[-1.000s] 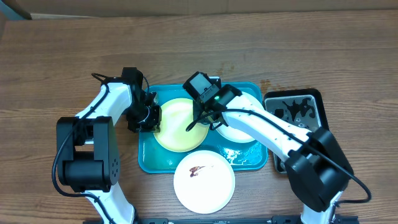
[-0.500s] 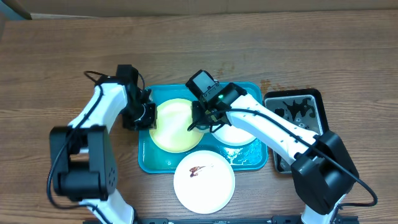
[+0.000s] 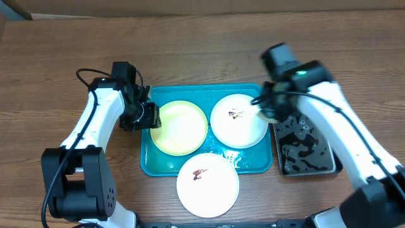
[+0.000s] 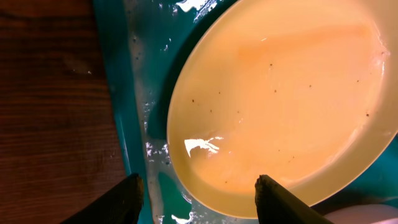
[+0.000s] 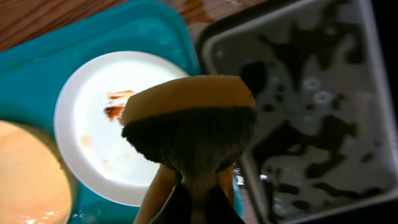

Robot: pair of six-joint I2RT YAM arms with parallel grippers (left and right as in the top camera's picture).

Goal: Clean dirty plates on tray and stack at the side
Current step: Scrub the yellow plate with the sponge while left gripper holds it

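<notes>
Overhead, my left arm bends in from the bench's left side, and my left pincer (image 3: 150, 116) stands wide at the left rim of the pale yellow-green plate (image 3: 181, 126). That plate lies wet and glossy in the left half of the turquoise tray (image 3: 149, 163). My right pincer (image 3: 268, 111) clamps a sponge (image 5: 189, 115) above the tray's right edge. A smeared white plate (image 3: 239, 120) lies in the tray's right half, and a second white plate (image 3: 207, 183), also smeared, overlaps its front rim.

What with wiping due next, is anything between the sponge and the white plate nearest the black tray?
Nothing visible. The right gripper holds the sponge over that plate's right edge; its smear lies bare.
</notes>
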